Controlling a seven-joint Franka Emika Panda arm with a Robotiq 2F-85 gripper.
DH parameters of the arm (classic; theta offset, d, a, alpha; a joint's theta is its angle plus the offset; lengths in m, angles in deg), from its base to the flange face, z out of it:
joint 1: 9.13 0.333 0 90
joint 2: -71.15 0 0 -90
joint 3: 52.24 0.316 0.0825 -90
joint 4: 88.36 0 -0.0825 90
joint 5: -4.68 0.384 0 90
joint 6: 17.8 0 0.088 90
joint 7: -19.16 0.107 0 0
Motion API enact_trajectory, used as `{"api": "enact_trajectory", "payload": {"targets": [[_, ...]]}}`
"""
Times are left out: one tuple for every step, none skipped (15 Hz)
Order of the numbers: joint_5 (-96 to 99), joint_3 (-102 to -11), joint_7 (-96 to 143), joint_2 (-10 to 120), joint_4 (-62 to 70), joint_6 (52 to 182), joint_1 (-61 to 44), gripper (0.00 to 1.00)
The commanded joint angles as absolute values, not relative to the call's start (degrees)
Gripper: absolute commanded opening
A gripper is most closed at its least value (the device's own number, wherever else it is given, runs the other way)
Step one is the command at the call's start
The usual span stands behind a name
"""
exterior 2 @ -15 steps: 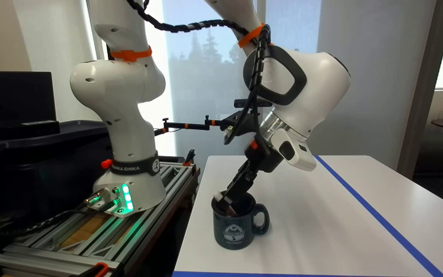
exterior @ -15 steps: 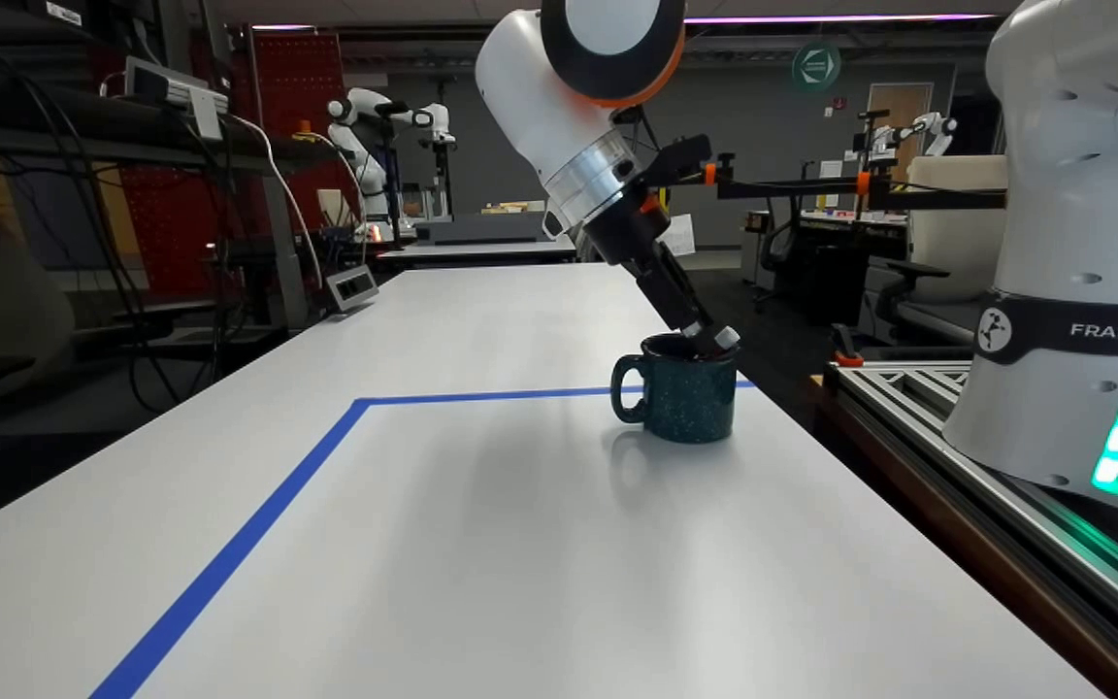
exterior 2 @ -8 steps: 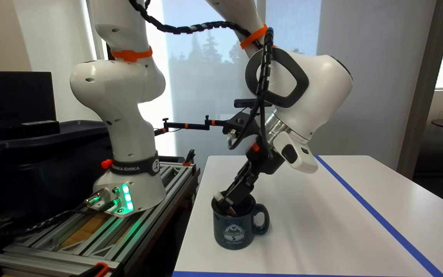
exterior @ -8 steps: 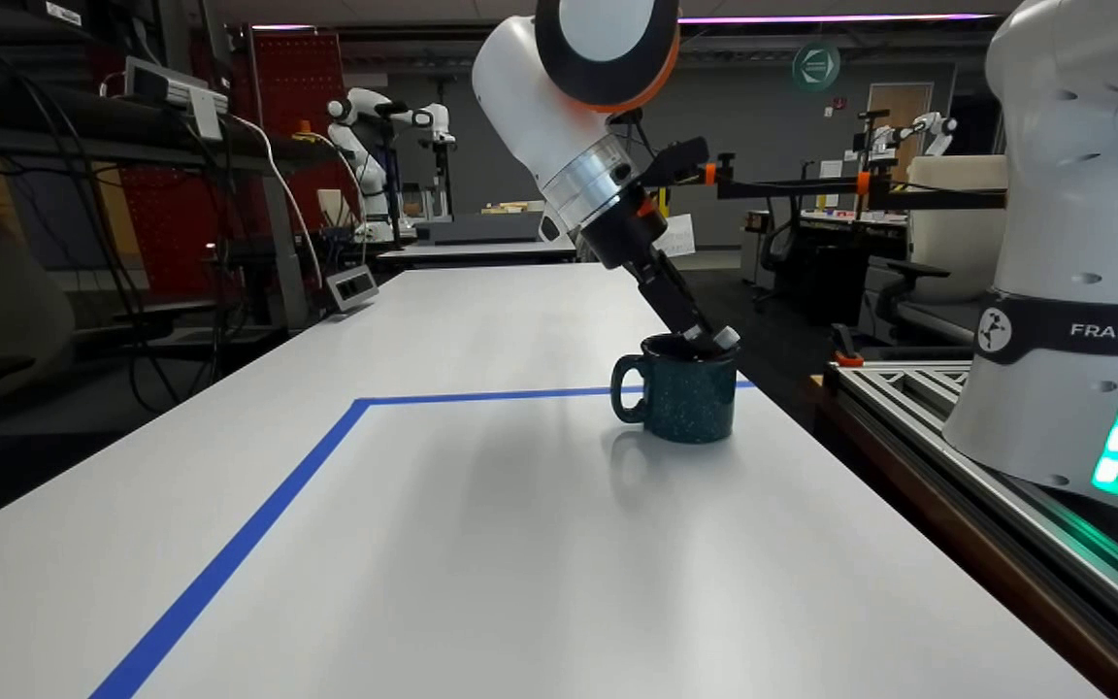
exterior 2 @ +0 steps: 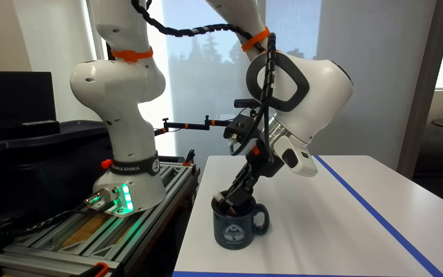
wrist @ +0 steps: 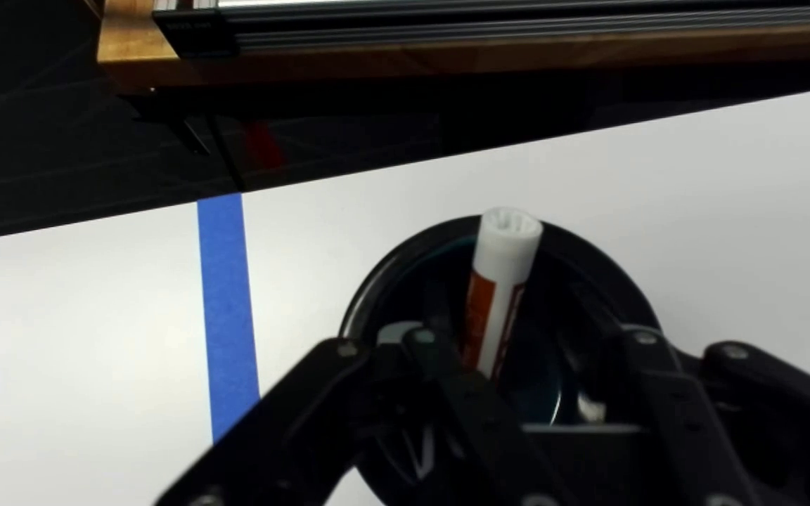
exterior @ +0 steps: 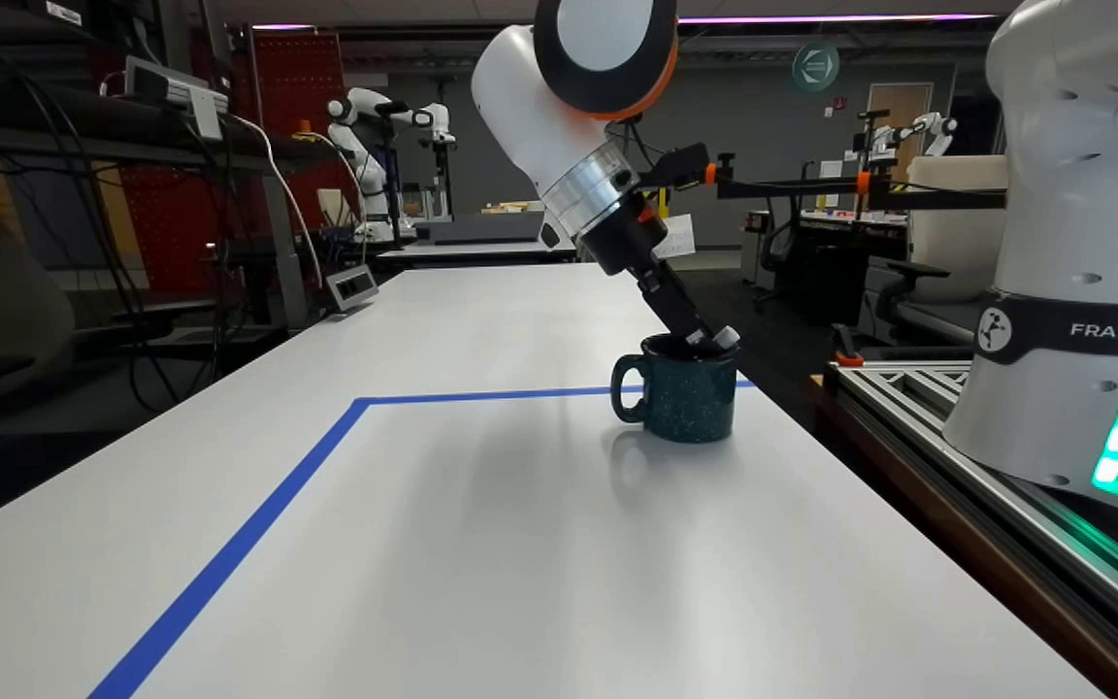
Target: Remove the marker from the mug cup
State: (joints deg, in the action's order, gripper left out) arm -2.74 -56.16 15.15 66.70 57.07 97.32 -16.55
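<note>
The dark teal mug cup (exterior: pixel 690 403) stands upright on the white table; it also shows in an exterior view (exterior 2: pixel 233 231) and in the wrist view (wrist: pixel 364 301). The marker (wrist: pixel 496 295), white and reddish-brown, leans in the mug with its white end above the rim. That end shows in both exterior views (exterior: pixel 726 338) (exterior 2: pixel 218 197). My gripper (wrist: pixel 512 303) is tilted, with its fingertips down inside the mug. The fingers are apart, with the marker between them, closer to the finger on the left in the wrist view. The marker's lower end is hidden.
The mug stands near the table edge (wrist: pixel 447 160) on the robot base's side. A metal rail frame (exterior 2: pixel 137 238) carries the base beyond a dark gap. Blue tape (exterior: pixel 481 396) marks lines on the table. A small grey device (exterior: pixel 352 287) sits at the table's far edge.
The arm's wrist has lowered slightly and the gripper leans a little more, its fingers deeper in the mug. The mug and the marker show no clear movement.
</note>
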Motion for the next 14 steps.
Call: {"api": "enact_trajectory", "payload": {"targets": [[-1.76,-56.63,13.48,66.05,56.68,97.86,-15.91,0.38],[-1.72,-56.62,13.28,65.89,56.68,98.03,-15.91,0.41],[-1.74,-56.61,13.07,65.65,56.68,98.23,-15.91,0.37],[-1.80,-56.59,12.94,65.34,56.61,98.19,-15.89,0.39],[-1.83,-56.56,12.84,65.00,56.57,98.36,-15.86,0.33],[-1.84,-56.55,12.78,64.80,56.54,98.40,-15.85,0.23],[-1.92,-56.53,12.64,64.94,56.75,98.58,-15.82,0.05],[-1.98,-56.53,12.52,65.25,56.97,98.68,-15.82,0.00],[-2.11,-56.56,12.60,66.25,57.39,98.40,-15.79,0.04],[-2.07,-56.58,12.81,66.86,57.59,97.96,-15.78,0.05],[-2.25,-56.61,12.92,67.76,57.91,97.01,-15.75,0.05],[-2.58,-56.63,13.00,68.68,58.22,95.83,-15.69,0.05],[-2.73,-56.65,12.83,69.76,58.57,94.37,-15.66,0.05],[-2.70,-56.66,12.51,70.55,58.71,93.11,-15.67,0.05]]}}
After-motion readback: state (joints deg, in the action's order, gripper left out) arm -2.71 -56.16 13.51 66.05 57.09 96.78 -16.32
